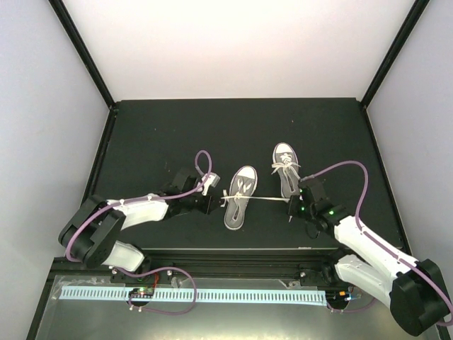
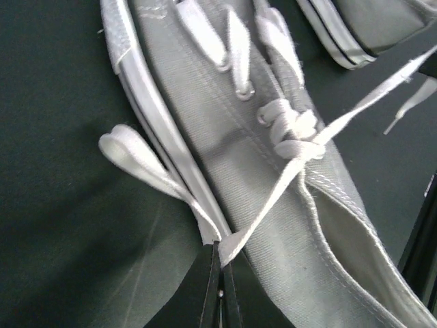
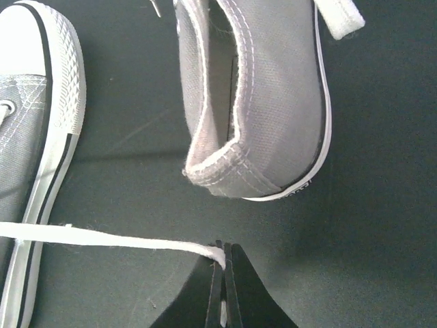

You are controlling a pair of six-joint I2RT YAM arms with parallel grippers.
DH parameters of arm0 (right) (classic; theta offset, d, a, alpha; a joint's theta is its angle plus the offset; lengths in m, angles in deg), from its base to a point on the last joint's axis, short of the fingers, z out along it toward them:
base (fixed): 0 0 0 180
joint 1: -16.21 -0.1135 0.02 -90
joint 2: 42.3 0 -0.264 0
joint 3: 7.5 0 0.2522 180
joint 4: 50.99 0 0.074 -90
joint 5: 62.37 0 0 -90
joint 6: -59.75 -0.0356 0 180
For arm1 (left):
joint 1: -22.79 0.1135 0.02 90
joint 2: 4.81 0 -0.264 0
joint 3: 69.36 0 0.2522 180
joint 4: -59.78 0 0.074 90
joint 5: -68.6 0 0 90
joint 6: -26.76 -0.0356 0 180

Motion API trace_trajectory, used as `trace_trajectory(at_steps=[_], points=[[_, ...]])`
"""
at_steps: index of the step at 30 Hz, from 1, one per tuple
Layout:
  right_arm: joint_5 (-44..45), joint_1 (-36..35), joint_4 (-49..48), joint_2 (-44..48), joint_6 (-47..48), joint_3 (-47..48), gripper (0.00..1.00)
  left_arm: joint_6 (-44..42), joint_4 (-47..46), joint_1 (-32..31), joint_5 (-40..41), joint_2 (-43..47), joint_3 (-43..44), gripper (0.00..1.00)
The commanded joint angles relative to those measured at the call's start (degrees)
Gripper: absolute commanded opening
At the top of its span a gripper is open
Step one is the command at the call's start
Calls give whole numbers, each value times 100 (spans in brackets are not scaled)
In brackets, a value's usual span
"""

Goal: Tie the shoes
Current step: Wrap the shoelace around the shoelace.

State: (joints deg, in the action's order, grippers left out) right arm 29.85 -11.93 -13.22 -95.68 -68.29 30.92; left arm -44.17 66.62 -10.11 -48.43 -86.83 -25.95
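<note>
Left wrist view puts the left gripper (image 2: 220,268) pinched tight on the white lace (image 2: 273,198), right against the sole of the nearer shoe (image 2: 225,116). A flat loop (image 2: 133,154) of lace lies on the black worktop (image 1: 156,134) beside it. From those fingers the lace climbs to the knot (image 2: 300,140) over the tongue. It then runs taut to the right gripper (image 3: 222,263), also clamped on it, just beside the heel of the farther shoe (image 3: 273,89).

The nearer shoe lies mid-worktop towards the near edge, its long axis running near to far, and the lace crosses it roughly parallel to that edge. The left gripper is closer to the knot. I'd judge the coming pull goes outward, each arm to its own side.

I can't make out whether the knot is a full bow or only a first crossing. The farther shoe's lacing is too small to read from above.
</note>
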Motion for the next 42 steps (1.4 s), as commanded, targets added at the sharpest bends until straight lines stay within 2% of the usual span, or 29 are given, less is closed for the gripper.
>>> trace_trajectory(at_steps=[1, 5, 10, 18, 19, 20, 21, 22, 24, 28, 31, 36, 42], points=[[-29, 76, -77, 72, 251, 231, 2, -313, -218, -203, -132, 362, 39, 2], [-487, 72, -242, -259, 845, 1024, 1, -524, -420, -411, -186, 620, 30, 2], [-1469, 22, -495, -1608, 1362, 2342, 2, -702, -417, -494, -227, 614, 31, 2], [-2123, -1046, -884, -3714, 1470, 4347, 2, -630, -541, -616, -76, 698, -60, 2], [-2249, -1105, -909, -3878, 1501, 4588, 5, -606, -572, -634, -64, 715, -68, 2], [-2367, -1128, -900, -4035, 1509, 4741, 21, -572, -592, -653, -60, 720, -73, 2], [-2439, -1139, -907, -4074, 1510, 4824, 32, -539, -597, -661, -69, 719, -69, 2], [-2429, -1136, -898, -4054, 1533, 4855, 51, -510, -588, -671, -88, 722, -61, 2], [-2208, -1136, -836, -3919, 1642, 4828, 70, -410, -553, -681, -120, 722, -35, 2], [-1992, -977, -895, -3385, 1825, 4223, 83, -243, -458, -684, -151, 720, -6, 2], [-2298, -849, -1640, -2734, 1894, 3137, 84, -167, -47, -682, -149, 586, 232, 2], [-3188, -868, -3419, -1844, 2258, 1272, 83, -17, 381, -636, -362, 311, 616, 2], [-2850, -1160, -3983, -1683, 2705, 522, 80, 72, 1068, -521, -693, -100, 1294, 2]])
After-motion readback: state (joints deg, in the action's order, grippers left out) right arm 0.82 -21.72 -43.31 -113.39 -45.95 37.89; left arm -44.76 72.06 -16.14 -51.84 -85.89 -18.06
